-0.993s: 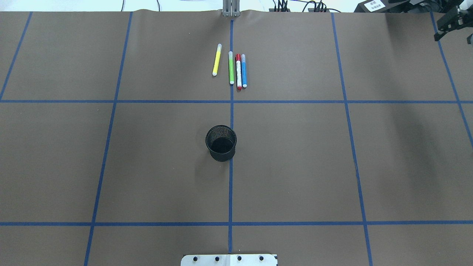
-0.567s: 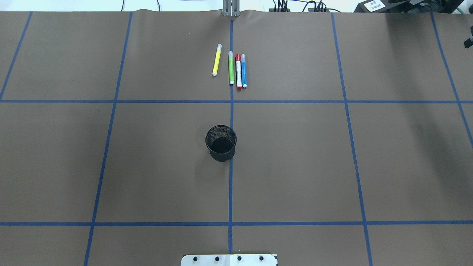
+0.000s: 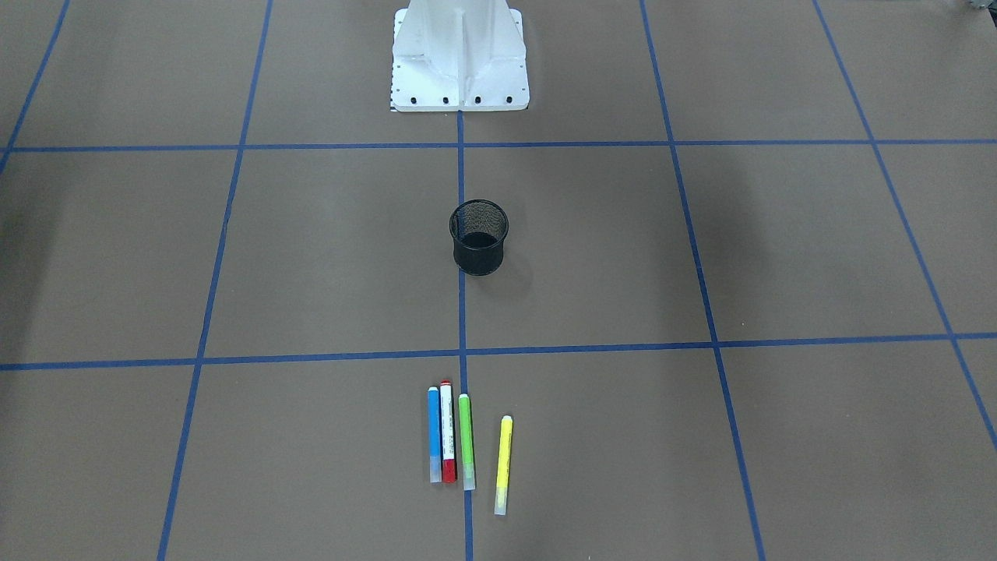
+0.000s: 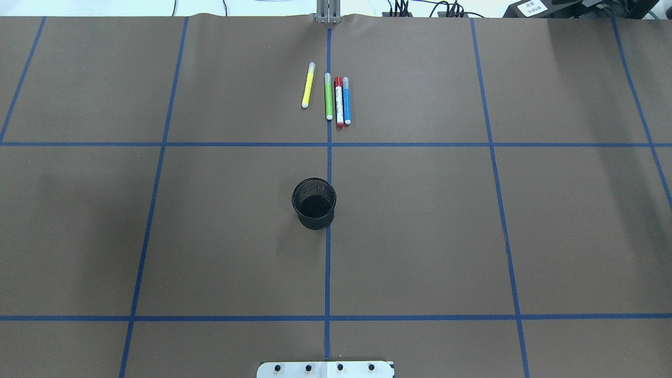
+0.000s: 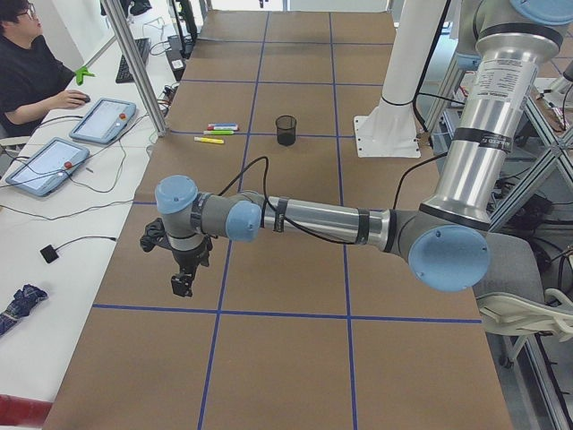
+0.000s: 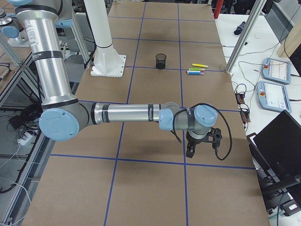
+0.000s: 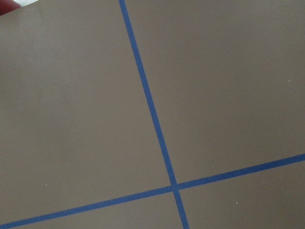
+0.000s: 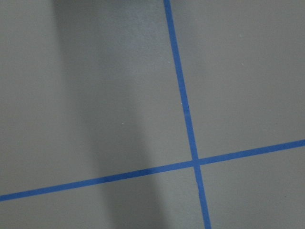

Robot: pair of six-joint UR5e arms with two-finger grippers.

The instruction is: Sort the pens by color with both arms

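Four pens lie side by side at the table's far middle: yellow [image 4: 308, 85], green [image 4: 328, 96], white-barrelled red-capped [image 4: 339, 102] and blue [image 4: 346, 101]. The front-facing view shows them too: blue [image 3: 434, 435], red-capped [image 3: 447, 432], green [image 3: 466, 441], yellow [image 3: 504, 464]. The left gripper [image 5: 182, 285] shows only in the left side view, hanging over the table's left end, far from the pens. The right gripper [image 6: 190, 151] shows only in the right side view, over the right end. I cannot tell whether either is open or shut. Both wrist views show only brown table and blue tape, except for something red in the left one's top left corner.
A black mesh cup [image 4: 314, 203] stands upright at the table's centre, empty. The white pedestal base [image 3: 459, 54] is at the robot's edge. An operator [image 5: 27, 63] sits with tablets [image 5: 103, 119] beyond the far edge. A black screen is beyond the far edge, near the right end.
The right gripper, seen at the overhead view's top right edge a second ago, has moved out of that view to the right. Pens and cup have not moved.
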